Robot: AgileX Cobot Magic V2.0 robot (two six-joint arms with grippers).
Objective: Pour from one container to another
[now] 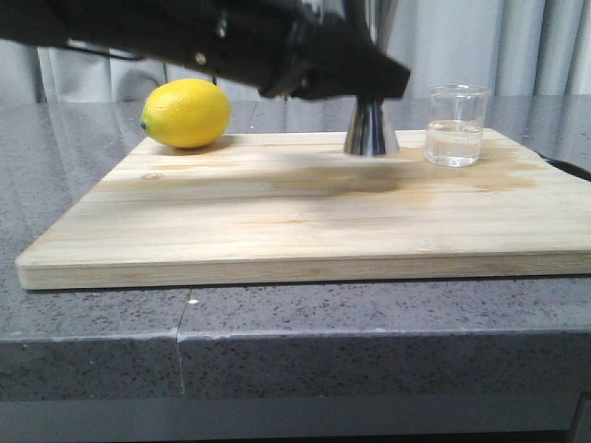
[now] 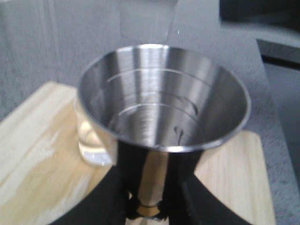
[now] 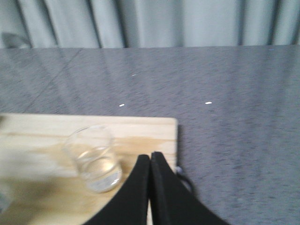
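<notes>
The steel jigger (image 1: 371, 131) stands upright on the wooden board (image 1: 277, 221), its upper cone showing above my left fingers. My left gripper (image 1: 367, 89) is shut on its narrow waist. In the left wrist view the black fingers (image 2: 133, 161) flank the stem above the gold band, and the jigger's cup (image 2: 159, 103) holds only a few droplets. The clear glass beaker (image 1: 455, 125) stands to the jigger's right, partly filled with clear liquid. My right gripper (image 3: 150, 157) hovers shut and empty well away from the beaker (image 3: 93, 159).
A yellow lemon (image 1: 186, 113) lies at the board's back left corner. A damp stain (image 1: 480, 175) marks the wood around the beaker. The board rests on a grey speckled counter (image 1: 92, 323), with a curtain behind.
</notes>
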